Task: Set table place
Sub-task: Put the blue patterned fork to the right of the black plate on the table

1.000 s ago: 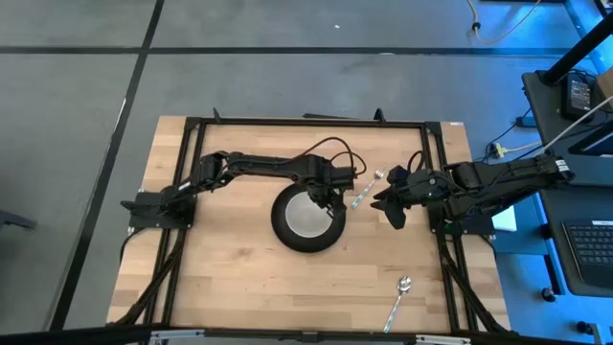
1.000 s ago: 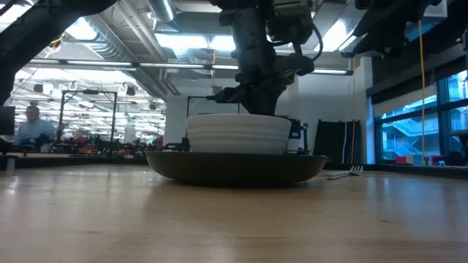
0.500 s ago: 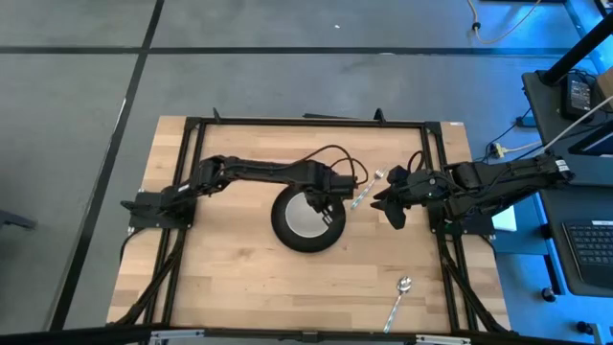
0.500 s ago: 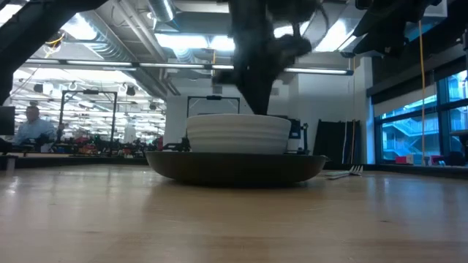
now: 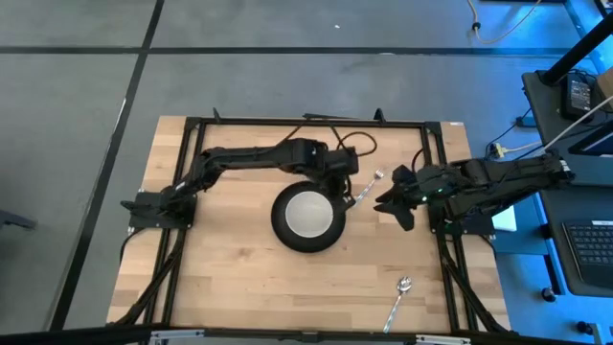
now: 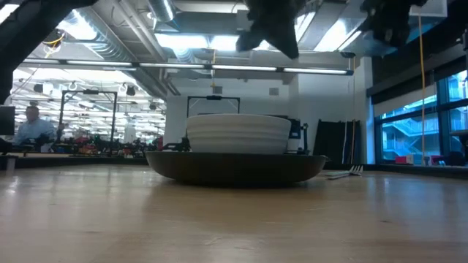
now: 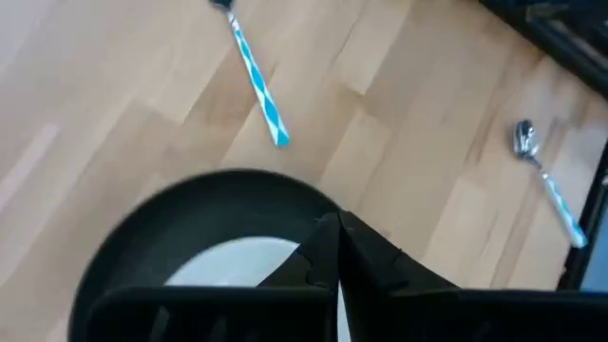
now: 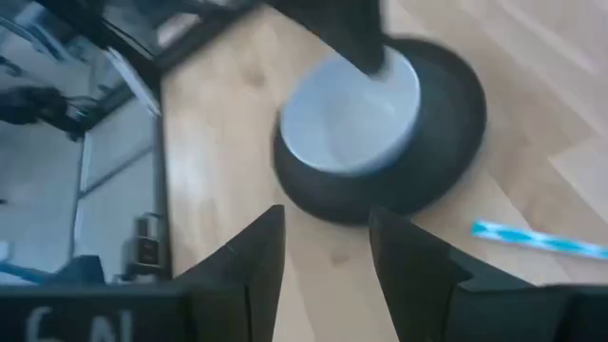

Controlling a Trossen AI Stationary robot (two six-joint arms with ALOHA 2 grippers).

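Observation:
A white bowl [image 5: 308, 214] stands in a black plate [image 5: 283, 233] at the middle of the wooden table [image 5: 220, 278]; both show in the low view, the bowl [image 6: 238, 133] on the plate [image 6: 234, 168]. My left gripper [image 7: 334, 249] is shut and empty, raised above the plate's far right rim [image 5: 341, 178]. My right gripper [image 8: 323, 256] is open and empty, right of the plate [image 5: 389, 203]. A fork with a blue handle [image 5: 364, 189] lies flat on the table between the two grippers.
A spoon with a blue handle [image 5: 398, 296] lies near the table's near right corner, also in the left wrist view [image 7: 548, 182]. The black frame rails [image 5: 306, 122] run along the table's far and side edges. Bare wood [image 5: 230, 287] lies left of and before the plate.
My left gripper has risen from just over the bowl and drawn back toward the table's far edge, clear of the bowl. The bowl and plate have stayed where they were.

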